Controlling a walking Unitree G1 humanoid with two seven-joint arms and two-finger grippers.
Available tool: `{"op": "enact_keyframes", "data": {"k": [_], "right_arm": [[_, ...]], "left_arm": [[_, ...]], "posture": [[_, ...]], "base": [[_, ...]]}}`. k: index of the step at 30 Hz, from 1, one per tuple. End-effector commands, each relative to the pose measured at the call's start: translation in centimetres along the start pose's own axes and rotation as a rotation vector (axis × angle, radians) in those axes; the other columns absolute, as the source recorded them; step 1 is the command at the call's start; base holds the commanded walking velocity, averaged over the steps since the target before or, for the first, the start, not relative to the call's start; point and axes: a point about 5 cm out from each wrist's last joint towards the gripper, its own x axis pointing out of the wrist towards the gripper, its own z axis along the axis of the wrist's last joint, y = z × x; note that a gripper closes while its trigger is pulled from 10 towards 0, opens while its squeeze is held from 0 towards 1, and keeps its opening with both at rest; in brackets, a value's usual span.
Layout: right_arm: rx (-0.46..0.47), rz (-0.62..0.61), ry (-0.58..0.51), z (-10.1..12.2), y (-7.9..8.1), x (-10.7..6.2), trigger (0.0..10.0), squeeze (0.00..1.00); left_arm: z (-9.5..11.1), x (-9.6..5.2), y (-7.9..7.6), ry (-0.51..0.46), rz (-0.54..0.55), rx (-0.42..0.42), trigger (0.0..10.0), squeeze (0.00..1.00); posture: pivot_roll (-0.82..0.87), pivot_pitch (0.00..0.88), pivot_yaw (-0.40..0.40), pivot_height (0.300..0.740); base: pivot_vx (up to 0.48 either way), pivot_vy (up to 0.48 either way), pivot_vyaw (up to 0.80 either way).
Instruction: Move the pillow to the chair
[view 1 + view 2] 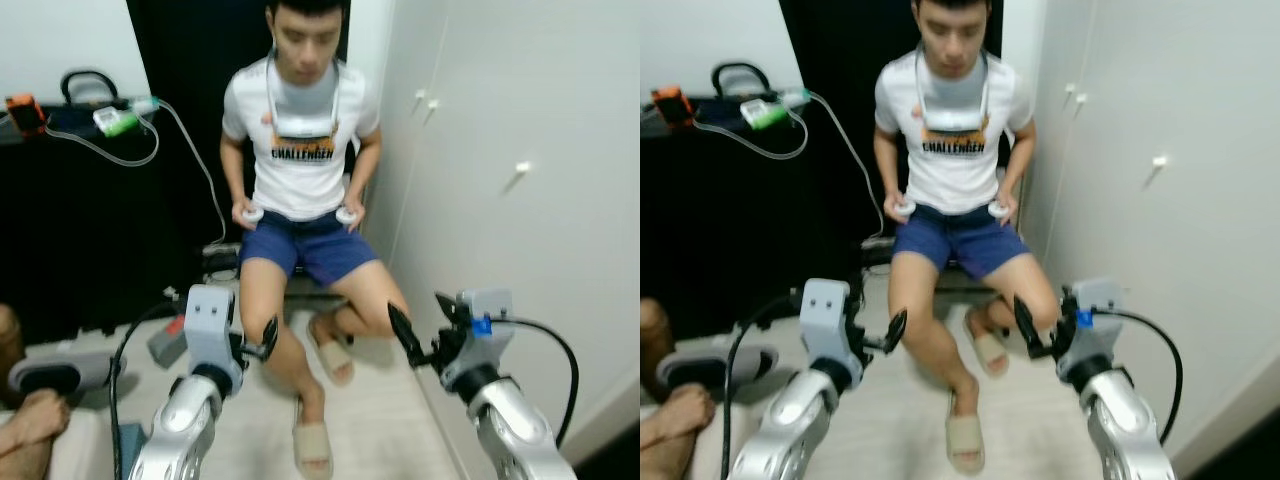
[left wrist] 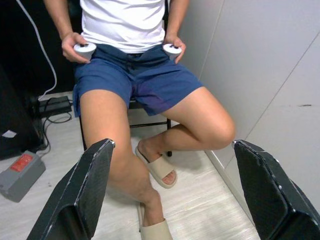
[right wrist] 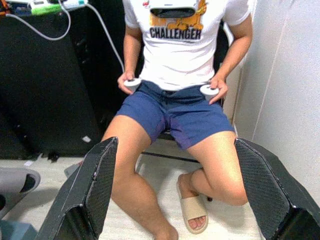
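A person in a white T-shirt and blue shorts [image 1: 300, 150] sits on a dark chair [image 1: 305, 288] straight ahead, a small white controller in each hand. Both my arms are raised toward the person. My left gripper [image 2: 172, 143] is open, and its black fingers frame the person's knees with nothing between them. My right gripper [image 3: 176, 141] is open too and holds nothing. It hangs in front of the person's legs. From the head camera the left gripper [image 1: 268, 338] is near the person's shin and the right gripper [image 1: 420, 325] is beside the knee.
White wardrobe doors [image 1: 500, 170] run along the right. A black cabinet [image 1: 90, 220] with cables and small devices stands at the left. A grey power strip [image 2: 20, 172] lies on the pale floor. Another person's hand is at the lower left.
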Motion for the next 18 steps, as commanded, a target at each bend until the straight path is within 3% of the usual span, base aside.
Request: {"op": "enact_keyframes", "data": {"k": [1,18], "right_arm": [[0.0,0.006,0.002,0.01,0.15,0.1,10.0,0.0],[-0.002,0.007,0.004,-0.02,0.12,-0.04,10.0,0.0]], "left_arm": [[-0.11,0.01,0.15,0.005,0.0,0.015,10.0,0.0],[-0.09,0.09,-0.03,0.004,-0.01,0.016,10.0,0.0]], "posture": [[-0.05,0.0,-0.005,0.735],[-0.06,0.0,-0.003,0.735]], "base": [[0.27,0.0,0.0],[0.258,0.0,0.0]]}}
